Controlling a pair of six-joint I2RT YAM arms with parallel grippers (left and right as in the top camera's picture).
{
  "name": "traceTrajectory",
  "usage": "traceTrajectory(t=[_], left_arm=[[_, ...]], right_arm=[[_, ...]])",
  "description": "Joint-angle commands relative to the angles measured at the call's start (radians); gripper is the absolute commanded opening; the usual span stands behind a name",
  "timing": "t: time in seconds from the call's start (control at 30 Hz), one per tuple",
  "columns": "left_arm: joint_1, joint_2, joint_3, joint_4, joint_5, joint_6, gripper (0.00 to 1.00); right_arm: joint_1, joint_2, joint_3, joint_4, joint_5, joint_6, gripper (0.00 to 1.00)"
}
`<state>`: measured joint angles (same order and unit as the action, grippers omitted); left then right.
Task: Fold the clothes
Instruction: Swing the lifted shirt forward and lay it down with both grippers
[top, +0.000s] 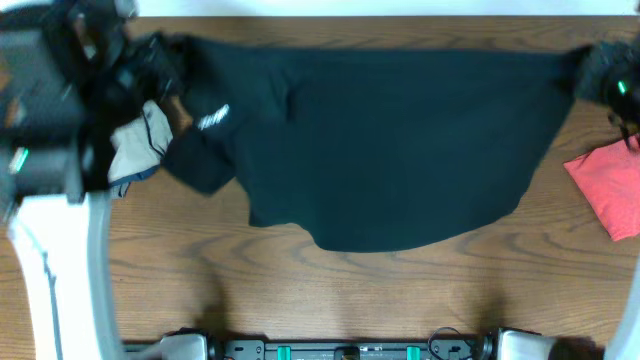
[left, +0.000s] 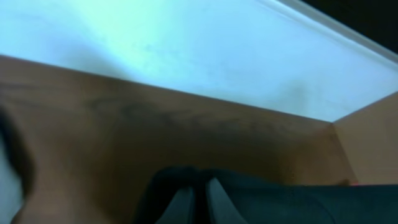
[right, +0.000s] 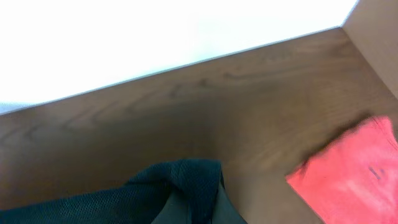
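A black T-shirt (top: 390, 140) with a small white chest logo hangs spread in the air above the table. My left gripper (top: 165, 55) is shut on the shirt's far left corner; the pinched cloth shows in the left wrist view (left: 186, 183). My right gripper (top: 590, 68) is shut on the far right corner; the cloth bunches over its fingers in the right wrist view (right: 186, 180). The shirt's top edge is stretched between the two grippers. One sleeve (top: 200, 160) hangs folded at the left.
A folded red cloth (top: 610, 185) lies at the right edge, also in the right wrist view (right: 354, 171). A beige and blue garment (top: 135, 145) lies at the left beside the left arm. The table's far edge meets a white wall (right: 155, 31).
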<state>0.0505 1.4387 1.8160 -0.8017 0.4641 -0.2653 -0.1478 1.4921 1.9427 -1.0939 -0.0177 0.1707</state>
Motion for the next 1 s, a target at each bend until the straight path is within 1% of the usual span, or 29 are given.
traceTrajectory(t=[0.0,0.1,0.17,0.23,0.33,0.43,0.47,0.57,0.7,0.77,0.87,0.97], left_arm=[[-0.008,0.118,0.003,0.128,-0.026,-0.001,0.06],[-0.010,0.210,0.009,0.329,-0.027,0.019,0.06],[-0.005,0.259,0.043,0.449,-0.026,-0.001,0.06],[-0.003,0.294,0.116,0.516,-0.026,-0.027,0.06],[-0.003,0.318,0.245,0.535,-0.030,-0.027,0.06],[-0.002,0.319,0.343,0.490,-0.030,-0.023,0.06],[-0.001,0.315,0.368,0.443,-0.030,-0.013,0.06],[-0.002,0.304,0.392,0.237,-0.030,0.027,0.06],[-0.012,0.319,0.372,-0.173,-0.030,0.054,0.06],[-0.026,0.336,0.338,-0.330,-0.030,0.082,0.06],[-0.065,0.374,0.258,-0.523,-0.030,0.108,0.06],[-0.115,0.403,0.129,-0.625,-0.030,0.147,0.06]], right_arm=[[-0.015,0.114,0.006,0.112,-0.003,-0.011,0.01],[-0.016,0.192,0.006,0.315,-0.027,0.008,0.01],[-0.016,0.216,0.007,0.442,-0.032,0.048,0.01],[-0.016,0.216,0.009,0.560,-0.032,0.087,0.01],[-0.026,0.208,0.047,0.631,-0.015,0.094,0.01],[-0.045,0.206,0.108,0.585,0.027,0.073,0.01],[-0.052,0.206,0.120,0.552,0.029,0.047,0.01],[-0.063,0.208,0.124,0.409,0.068,-0.036,0.01],[-0.063,0.240,0.121,0.114,0.155,-0.058,0.01],[-0.063,0.268,0.113,-0.024,0.163,-0.057,0.01],[-0.063,0.317,0.065,-0.177,0.172,-0.057,0.01],[-0.063,0.363,-0.031,-0.261,0.179,-0.056,0.01]])
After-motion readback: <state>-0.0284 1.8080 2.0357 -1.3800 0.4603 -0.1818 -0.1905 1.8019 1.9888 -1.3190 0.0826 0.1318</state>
